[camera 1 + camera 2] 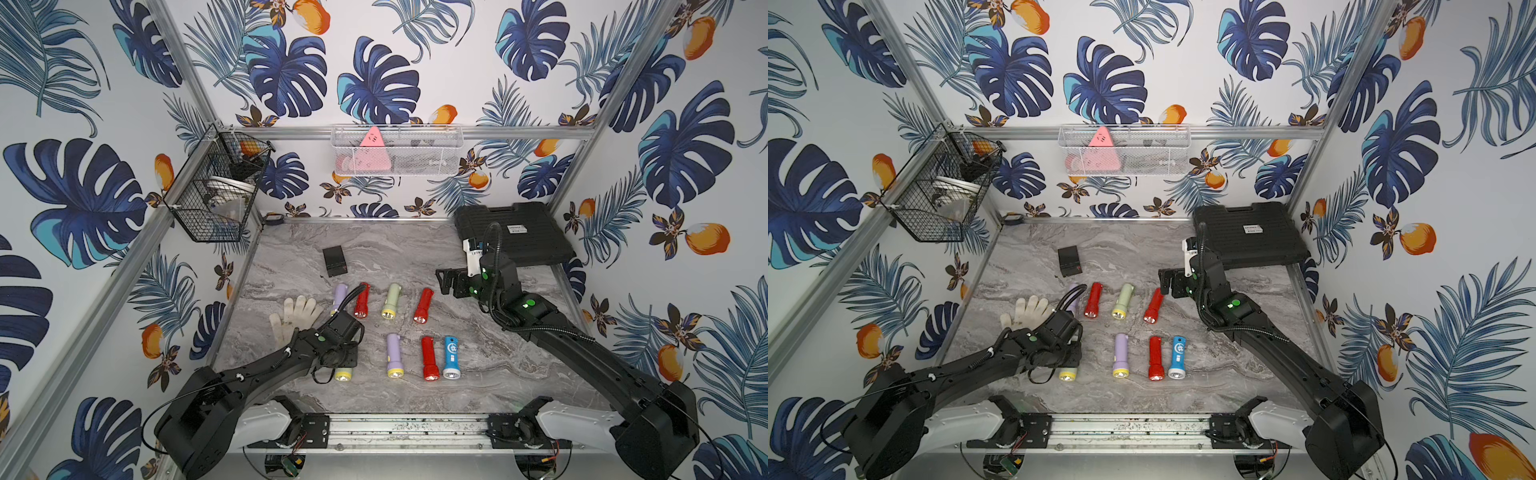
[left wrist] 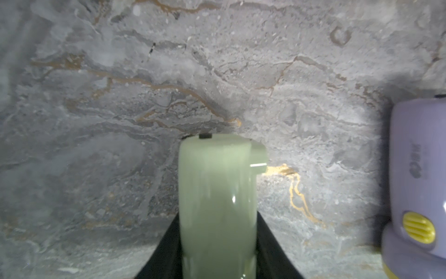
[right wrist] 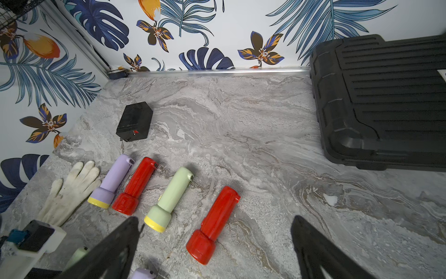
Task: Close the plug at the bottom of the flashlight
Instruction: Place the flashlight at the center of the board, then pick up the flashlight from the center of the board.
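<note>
My left gripper point(image 2: 217, 217) is shut on a pale green flashlight point(image 2: 217, 183) that lies low over the marble table, a black finger point(image 2: 169, 251) on each side of its body. At the flashlight's rear end the plug point(image 2: 259, 157) sticks out sideways, with a thin metal prong glinting on it. In both top views the left gripper point(image 1: 345, 357) point(image 1: 1067, 353) hides the body, and only the yellow head point(image 1: 343, 375) point(image 1: 1068, 375) shows. My right gripper point(image 1: 446, 282) point(image 3: 214, 219) hangs open above the table's right side, over a red flashlight point(image 3: 212, 219), with nothing in it.
Several more flashlights lie in two rows; a purple one point(image 2: 417, 183) is close beside the held one. A white glove point(image 1: 293, 318) lies to the left, a small black box point(image 1: 334, 261) behind the rows, and a black case point(image 1: 515, 232) at the back right. Wire baskets point(image 1: 216, 187) hang on the walls.
</note>
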`<state>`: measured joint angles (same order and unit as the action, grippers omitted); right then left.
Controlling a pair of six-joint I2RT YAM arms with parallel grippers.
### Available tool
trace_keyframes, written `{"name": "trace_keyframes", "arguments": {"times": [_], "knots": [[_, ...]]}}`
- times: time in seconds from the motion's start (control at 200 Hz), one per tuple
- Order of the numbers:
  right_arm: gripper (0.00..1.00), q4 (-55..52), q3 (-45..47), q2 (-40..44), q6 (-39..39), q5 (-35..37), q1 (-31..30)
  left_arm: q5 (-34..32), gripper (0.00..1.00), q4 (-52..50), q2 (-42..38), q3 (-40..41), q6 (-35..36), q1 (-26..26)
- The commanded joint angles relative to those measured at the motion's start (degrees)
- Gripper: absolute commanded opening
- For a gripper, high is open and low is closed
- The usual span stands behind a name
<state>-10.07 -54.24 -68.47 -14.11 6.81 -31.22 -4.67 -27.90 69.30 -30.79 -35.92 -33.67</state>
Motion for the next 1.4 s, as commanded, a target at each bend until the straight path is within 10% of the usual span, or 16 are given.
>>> {"name": "trace_keyframes", "arguments": {"times": [0.0,0.525,1.006,1.396], "knots": [[1.00,-0.6,0.1,0.3,0.0,1.4,0.0,-1.0,0.03,0.8,1.0,-0.3,1.1,-0.1],[1.00,-0.7,-0.2,-0.2,0.3,0.8,0.0,-1.6,0.59,-0.4,1.3,-0.9,0.4,0.0],[1.00,0.2,0.7,0.9,0.1,-0.5,0.4,-2.9,0.67,-9.0,-1.3,-13.4,-1.0,-1.8],[1.00,0.1,1.2,2.3,0.0,0.7,0.6,-4.9,0.73,-3.5,8.4,-18.1,-9.2,-17.3]]}}
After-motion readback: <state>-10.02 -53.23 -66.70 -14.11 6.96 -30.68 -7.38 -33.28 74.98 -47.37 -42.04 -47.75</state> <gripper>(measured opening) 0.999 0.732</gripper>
